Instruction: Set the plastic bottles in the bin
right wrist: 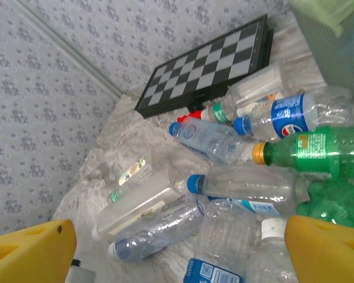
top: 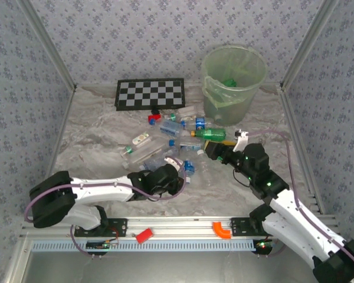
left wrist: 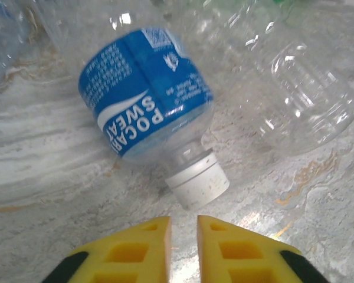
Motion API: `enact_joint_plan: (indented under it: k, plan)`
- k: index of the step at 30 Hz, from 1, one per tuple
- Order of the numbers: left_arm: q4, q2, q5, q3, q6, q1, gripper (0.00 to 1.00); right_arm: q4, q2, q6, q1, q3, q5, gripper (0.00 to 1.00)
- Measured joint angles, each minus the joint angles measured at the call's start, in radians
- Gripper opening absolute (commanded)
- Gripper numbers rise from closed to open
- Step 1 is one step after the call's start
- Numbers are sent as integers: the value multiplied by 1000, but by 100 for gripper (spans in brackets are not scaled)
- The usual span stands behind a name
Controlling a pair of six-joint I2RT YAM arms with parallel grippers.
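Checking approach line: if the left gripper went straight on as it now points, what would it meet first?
Probably the white cap of the blue-labelled bottle, lying just ahead of the left gripper, whose jaws are slightly open; depth is hard to judge.

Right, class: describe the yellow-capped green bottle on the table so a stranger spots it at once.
Find the round pale-green bin at the table's far right. Just in front of it, ending the pile, lies the green bottle. Its neighbours are clear with blue caps; it is green, yellow-capped.

Marbled table, bottles, bin, chequered board
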Motion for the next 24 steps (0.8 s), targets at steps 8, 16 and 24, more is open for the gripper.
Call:
enact_joint_plan:
  k: [8, 16, 24]
  plan:
    - [18, 41, -5, 3, -1, 0, 65, 13, 35, 0, 2, 0, -23, 95]
    - [17, 200, -7, 73, -29, 0, 65, 11, 0, 0, 4, 0, -21, 97]
    - [-6, 269, -46, 166, -51, 0, 62, 7, -34, 0, 6, 0, -12, 97]
